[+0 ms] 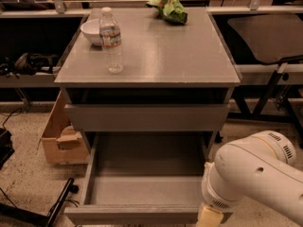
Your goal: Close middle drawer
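Observation:
The middle drawer (142,193) is a wide shallow grey box, pulled far out of the grey cabinet (151,56) toward me and empty inside. Its flat front panel (132,215) runs along the bottom of the view. Above it, another grey drawer front (147,117) sits nearly flush under the cabinet top. My white arm (258,178) fills the lower right. My gripper (209,217) shows only as a cream part at the bottom edge, by the right end of the open drawer's front panel; the rest is out of frame.
On the cabinet top stand a water bottle (111,39), a white bowl (92,31) and a green bag (169,8). A cardboard box (61,136) sits on the floor at the left. Black frames and tables flank both sides.

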Robot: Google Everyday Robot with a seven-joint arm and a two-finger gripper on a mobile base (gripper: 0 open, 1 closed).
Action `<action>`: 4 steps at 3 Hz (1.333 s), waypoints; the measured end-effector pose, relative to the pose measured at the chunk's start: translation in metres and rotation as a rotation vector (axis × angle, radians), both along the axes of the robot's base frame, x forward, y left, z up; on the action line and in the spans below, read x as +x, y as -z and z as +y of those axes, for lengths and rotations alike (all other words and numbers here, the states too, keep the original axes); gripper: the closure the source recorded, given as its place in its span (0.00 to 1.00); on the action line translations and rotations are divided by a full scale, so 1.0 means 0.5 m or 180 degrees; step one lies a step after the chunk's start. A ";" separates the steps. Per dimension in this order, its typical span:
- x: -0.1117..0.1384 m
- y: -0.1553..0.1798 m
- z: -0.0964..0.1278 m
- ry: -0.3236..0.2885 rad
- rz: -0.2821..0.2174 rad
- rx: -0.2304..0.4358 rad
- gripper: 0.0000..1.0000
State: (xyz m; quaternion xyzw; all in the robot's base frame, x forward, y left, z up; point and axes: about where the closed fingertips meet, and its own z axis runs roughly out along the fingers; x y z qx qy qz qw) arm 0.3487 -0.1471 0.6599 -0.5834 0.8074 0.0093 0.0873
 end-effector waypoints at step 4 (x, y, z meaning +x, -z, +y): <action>-0.089 0.294 0.025 -0.0183 0.0228 -0.0138 0.00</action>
